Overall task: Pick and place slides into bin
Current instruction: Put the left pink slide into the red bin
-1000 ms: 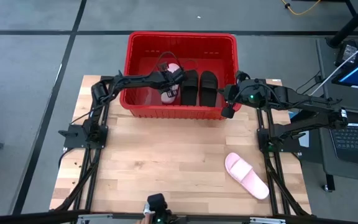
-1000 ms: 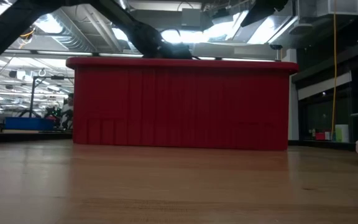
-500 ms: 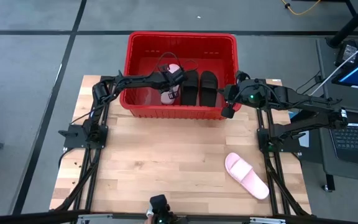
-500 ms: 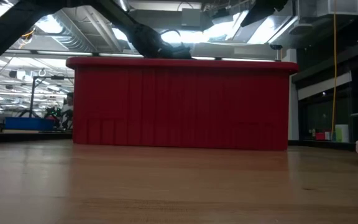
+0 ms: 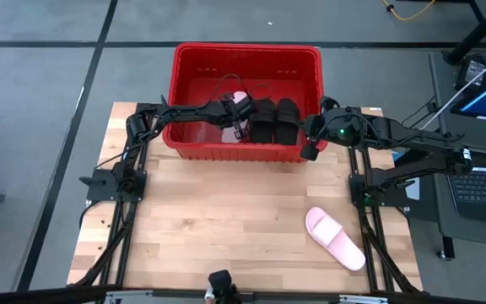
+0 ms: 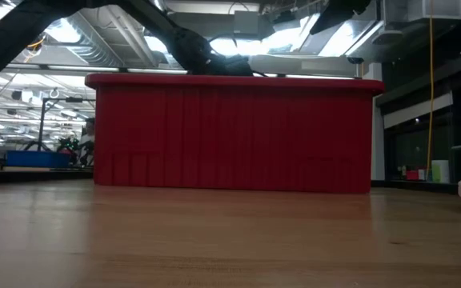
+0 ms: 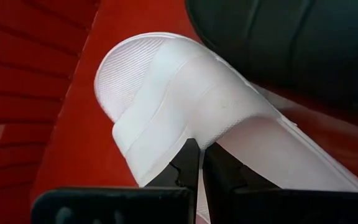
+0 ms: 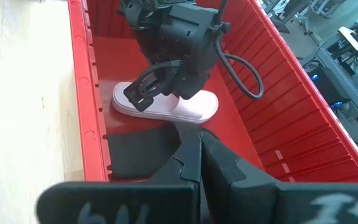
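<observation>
**Third Slide Goes Into the Crate, One Pink Left Out**

The left hand (image 5: 241,116) reaches over the left wall of the red bin (image 5: 192,59) with its fingers (image 7: 188,163) pinched together on the strap edge of a pale pink slide (image 7: 191,93). Gripping the wide strap gives the narrow fingers a firm edge to clamp, and the sandal hangs low over the bin floor, just beside the two black slides (image 5: 274,121) that lie side by side within. Judging by this, the release is near, the slot beside the black pair being the free floor.

The right hand (image 5: 310,149) waits over the bin's near right corner, its fingers (image 8: 197,163) drawn close together and holding nothing; parked there, it keeps clear of the left arm's work inside.

The second pale pink slide (image 5: 335,238) lies well apart on the wooden surface (image 5: 226,219), toward its right front, on the right arm's side and likely that arm's next pick.
</observation>
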